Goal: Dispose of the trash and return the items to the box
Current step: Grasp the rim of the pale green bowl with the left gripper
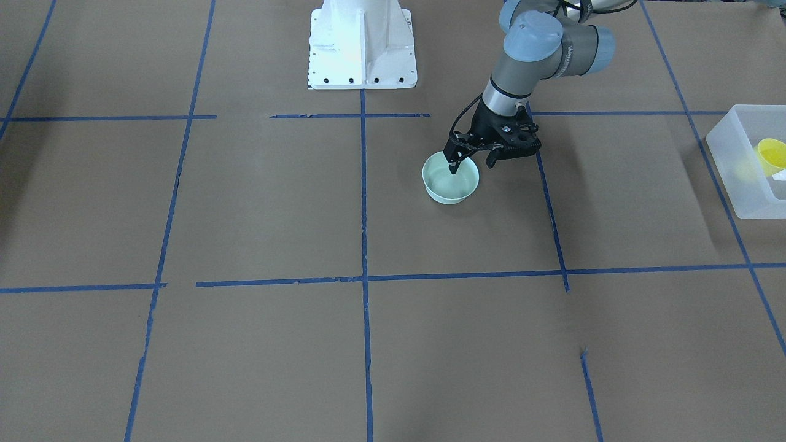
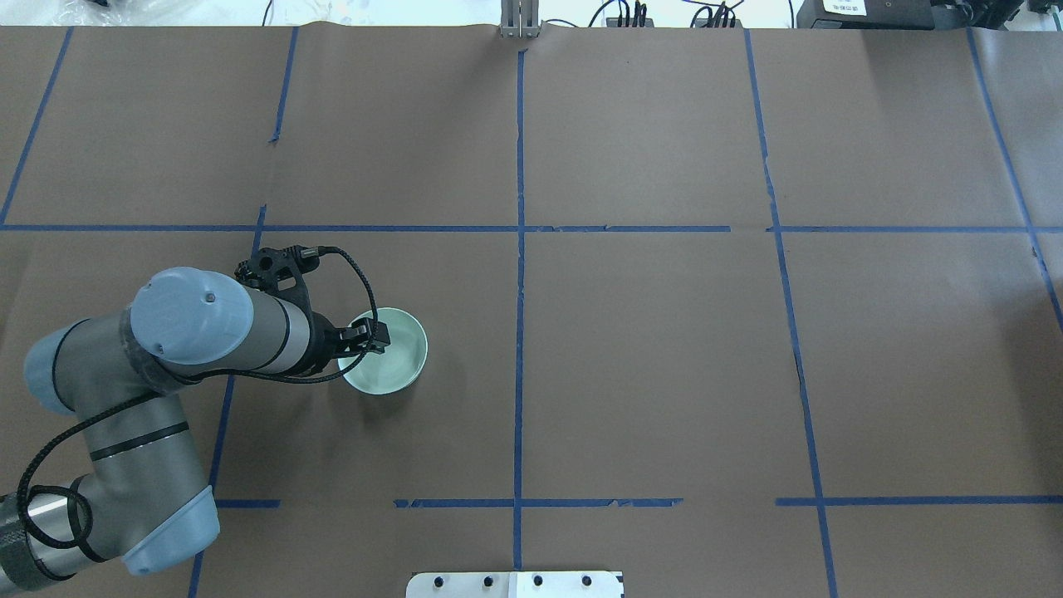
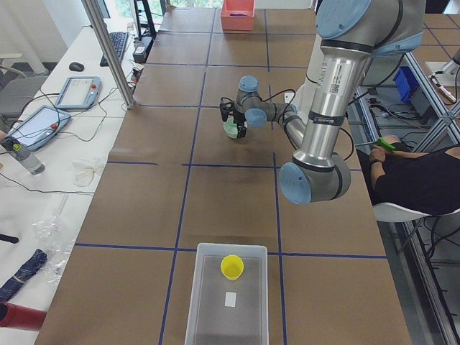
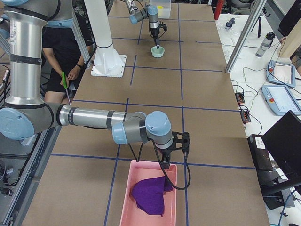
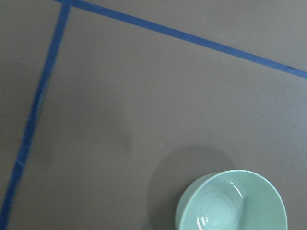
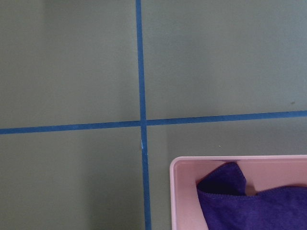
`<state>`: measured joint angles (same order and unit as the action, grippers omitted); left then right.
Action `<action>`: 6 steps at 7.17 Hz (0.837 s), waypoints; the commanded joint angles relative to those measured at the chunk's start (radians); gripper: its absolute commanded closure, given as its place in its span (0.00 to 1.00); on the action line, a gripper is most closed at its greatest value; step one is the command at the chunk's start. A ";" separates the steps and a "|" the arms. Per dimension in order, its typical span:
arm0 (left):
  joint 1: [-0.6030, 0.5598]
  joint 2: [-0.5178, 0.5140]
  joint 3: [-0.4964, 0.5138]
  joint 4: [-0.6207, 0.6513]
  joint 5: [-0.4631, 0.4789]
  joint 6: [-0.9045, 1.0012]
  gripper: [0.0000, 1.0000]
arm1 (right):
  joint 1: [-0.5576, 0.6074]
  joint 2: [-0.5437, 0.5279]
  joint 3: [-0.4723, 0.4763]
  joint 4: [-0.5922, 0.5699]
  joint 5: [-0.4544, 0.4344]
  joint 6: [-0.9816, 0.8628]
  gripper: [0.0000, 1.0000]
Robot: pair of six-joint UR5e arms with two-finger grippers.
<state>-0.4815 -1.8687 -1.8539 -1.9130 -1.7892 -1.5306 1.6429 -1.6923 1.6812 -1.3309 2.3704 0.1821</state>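
Note:
The yellow cup point(image 1: 772, 153) lies inside the frosted white box point(image 1: 731, 166) at the table's end on my left; both also show in the exterior left view, cup point(image 3: 231, 267) and box point(image 3: 205, 287). My left gripper point(image 1: 472, 166) is open over a pale green bowl point(image 1: 450, 184). One finger hangs inside the bowl and the other outside its rim. The overhead view shows the same gripper point(image 2: 363, 340) and bowl point(image 2: 394, 365). My right gripper point(image 4: 165, 165) hangs over a pink tray's near rim; I cannot tell whether it is open or shut.
The pink tray point(image 4: 127, 207) holds a purple cloth point(image 4: 149, 195), which also shows in the right wrist view point(image 6: 249, 206). A small white piece point(image 3: 230, 299) lies in the box. The white robot base point(image 1: 362, 43) stands at the table's middle edge. A seated person point(image 3: 417, 180) is behind the robot.

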 commanded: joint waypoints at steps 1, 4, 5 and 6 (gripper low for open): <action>0.007 -0.006 0.028 0.002 0.007 -0.003 0.18 | -0.017 0.000 0.017 0.002 0.032 0.022 0.00; 0.007 -0.004 0.038 0.003 0.002 -0.003 0.86 | -0.020 0.003 0.028 0.001 0.053 0.025 0.00; 0.007 -0.004 0.029 0.005 0.001 -0.002 1.00 | -0.021 0.003 0.029 0.002 0.062 0.023 0.00; 0.006 -0.003 0.030 0.005 -0.004 0.004 1.00 | -0.034 0.003 0.028 0.001 0.064 0.022 0.00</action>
<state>-0.4743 -1.8727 -1.8217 -1.9090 -1.7888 -1.5315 1.6190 -1.6893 1.7089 -1.3291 2.4286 0.2056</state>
